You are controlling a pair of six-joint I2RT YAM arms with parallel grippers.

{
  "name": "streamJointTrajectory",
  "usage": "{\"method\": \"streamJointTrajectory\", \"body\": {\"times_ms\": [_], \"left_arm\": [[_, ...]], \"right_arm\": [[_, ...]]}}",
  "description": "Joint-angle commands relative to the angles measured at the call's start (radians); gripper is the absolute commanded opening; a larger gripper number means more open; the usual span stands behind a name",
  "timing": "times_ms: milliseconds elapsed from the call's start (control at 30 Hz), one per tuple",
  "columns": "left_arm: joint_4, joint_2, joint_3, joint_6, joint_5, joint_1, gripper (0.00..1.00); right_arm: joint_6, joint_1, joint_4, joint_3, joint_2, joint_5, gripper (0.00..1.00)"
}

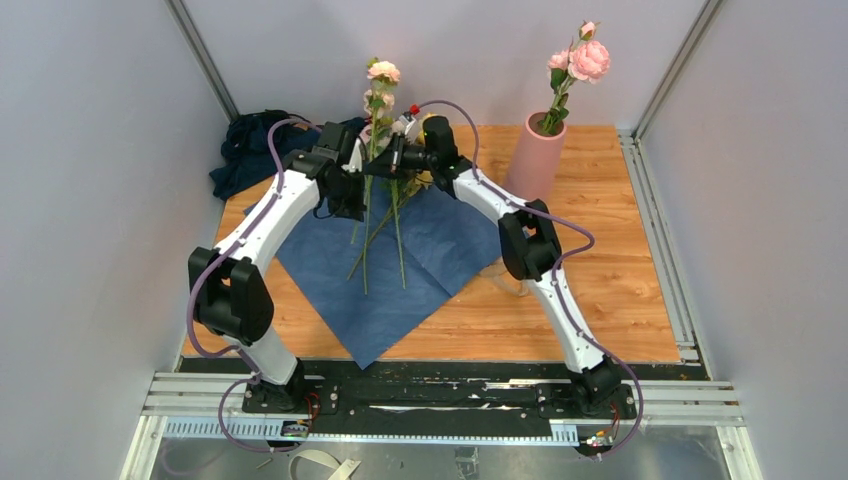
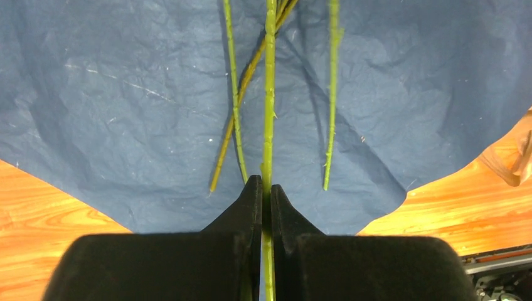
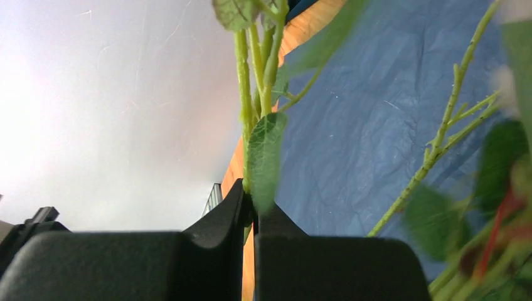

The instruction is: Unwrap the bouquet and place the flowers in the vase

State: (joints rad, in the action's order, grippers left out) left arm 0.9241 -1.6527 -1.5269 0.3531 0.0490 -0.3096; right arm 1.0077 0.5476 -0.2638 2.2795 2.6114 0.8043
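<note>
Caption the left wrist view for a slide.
Left tool shut on one green flower stem over the opened blue wrapping paper, other stems alongside.

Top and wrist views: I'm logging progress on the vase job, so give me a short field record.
vase: upright, back right, pink flowers already in it
wrapping paper: blue, spread flat on the table
left gripper: shut on a green stem
right gripper: shut on a leafy stem
other stems: on the paper beside the held one
</note>
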Motion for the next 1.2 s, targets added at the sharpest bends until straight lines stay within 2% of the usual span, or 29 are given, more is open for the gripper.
{"method": "streamJointTrajectory", "body": {"times_ms": [0, 133, 300, 333, 400, 433, 467, 500, 533, 800, 967, 1033, 1167], "left_arm": [[0.021, 0.054, 0.053, 0.008, -0.013, -0.006, 0.00], [0.011, 0.045, 0.123, 0.015, -0.046, -0.006, 0.00], [-0.030, 0.021, 0.134, 0.023, -0.081, -0.006, 0.00], [-0.034, 0.016, 0.127, 0.025, -0.085, -0.005, 0.03], [-0.037, 0.002, 0.106, 0.030, -0.089, -0.005, 0.21], [-0.040, -0.002, 0.096, 0.030, -0.089, -0.006, 0.37], [-0.043, -0.006, 0.088, 0.030, -0.090, -0.006, 0.64], [-0.047, -0.007, 0.081, 0.030, -0.090, -0.006, 0.87], [-0.049, -0.012, 0.071, 0.030, -0.092, -0.006, 0.98], [-0.080, -0.064, 0.033, 0.029, -0.062, -0.006, 1.00], [-0.096, -0.110, 0.007, 0.035, -0.024, -0.006, 1.00], [-0.099, -0.126, -0.009, 0.043, -0.005, -0.006, 1.00], [-0.100, -0.159, -0.041, 0.047, 0.025, -0.006, 1.00]], "right_arm": [[-0.053, 0.002, -0.027, 0.032, -0.024, -0.012, 0.00], [-0.104, 0.000, -0.001, 0.051, -0.080, 0.001, 0.00], [-0.174, -0.010, 0.041, 0.058, -0.178, 0.024, 0.00], [-0.191, -0.014, 0.052, 0.060, -0.208, 0.028, 0.00], [-0.239, -0.020, 0.083, 0.060, -0.256, 0.030, 0.00], [-0.271, -0.023, 0.108, 0.063, -0.282, 0.030, 0.00], [-0.306, -0.025, 0.135, 0.068, -0.306, 0.028, 0.00], [-0.346, -0.029, 0.171, 0.075, -0.331, 0.027, 0.00], [-0.395, -0.033, 0.197, 0.085, -0.355, 0.031, 0.00], [-0.730, -0.095, 0.382, 0.129, -0.523, -0.007, 0.00], [-0.982, -0.122, 0.516, 0.128, -0.630, -0.106, 0.00], [-1.113, -0.131, 0.589, 0.131, -0.662, -0.190, 0.00], [-1.241, -0.177, 0.630, 0.109, -0.711, -0.313, 0.00]]}}
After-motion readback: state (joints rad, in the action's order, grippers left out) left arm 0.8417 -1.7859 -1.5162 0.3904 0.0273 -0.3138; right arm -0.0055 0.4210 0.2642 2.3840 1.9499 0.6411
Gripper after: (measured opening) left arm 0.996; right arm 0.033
